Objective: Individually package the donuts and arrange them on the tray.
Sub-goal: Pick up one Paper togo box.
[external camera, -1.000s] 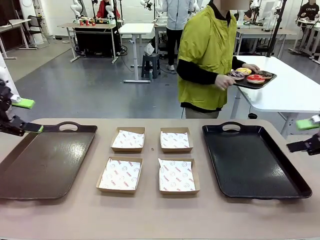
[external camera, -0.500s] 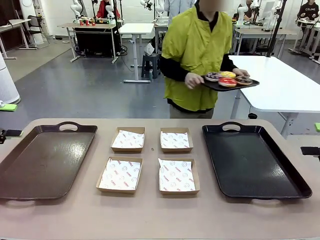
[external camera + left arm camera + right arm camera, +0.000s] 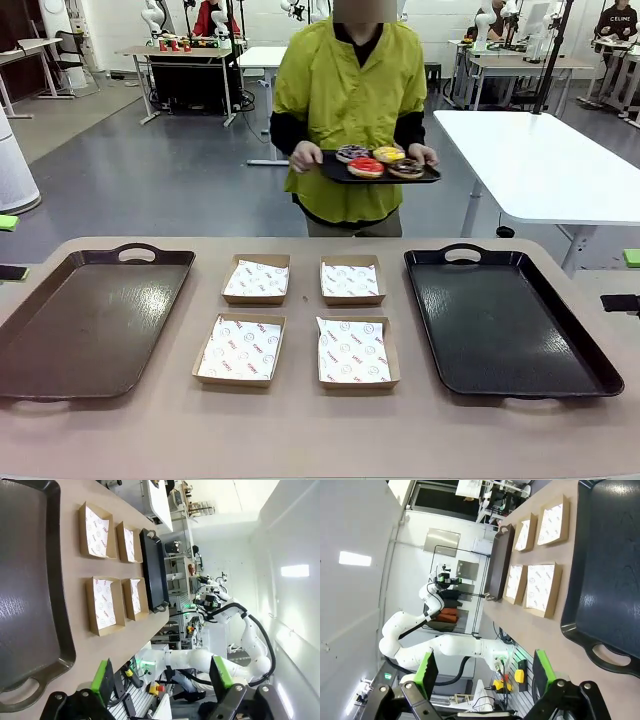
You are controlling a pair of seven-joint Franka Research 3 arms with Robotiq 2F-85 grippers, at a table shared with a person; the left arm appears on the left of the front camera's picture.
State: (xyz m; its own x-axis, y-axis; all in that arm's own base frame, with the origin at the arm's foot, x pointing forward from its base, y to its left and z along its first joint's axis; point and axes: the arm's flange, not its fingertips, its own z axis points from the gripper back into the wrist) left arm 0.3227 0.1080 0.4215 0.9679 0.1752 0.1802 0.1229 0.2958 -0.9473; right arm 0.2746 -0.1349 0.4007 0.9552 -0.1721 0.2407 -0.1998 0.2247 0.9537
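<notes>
While a person [image 3: 350, 90] stands at the far side of the worktop [image 3: 300, 430], the four donuts [image 3: 352, 153] sit close together on a small serving tray [image 3: 335, 172], black and flat, which the person holds level in front of the body with one hand at each end. The red donut [image 3: 365, 167] is nearest the camera, the yellow donut [image 3: 388, 154] is just behind it, and two darker ones lie beside them. None of them is on the worktop; the serving tray hangs behind its far edge.

On the worktop, four square cardboard trays [image 3: 255, 293] lined with printed white paper stand two by two in the middle. A large brown tray [image 3: 90, 330] lies to their left and a large black tray [image 3: 500, 330] to their right, each apart from the cardboard ones.

Seen from its wrist, the left gripper [image 3: 161, 677] hangs off the worktop's left end with its jaws spread wide and nothing between the green pads. The right gripper [image 3: 485, 670] does the same off the right end, jaws wide apart and holding nothing.
</notes>
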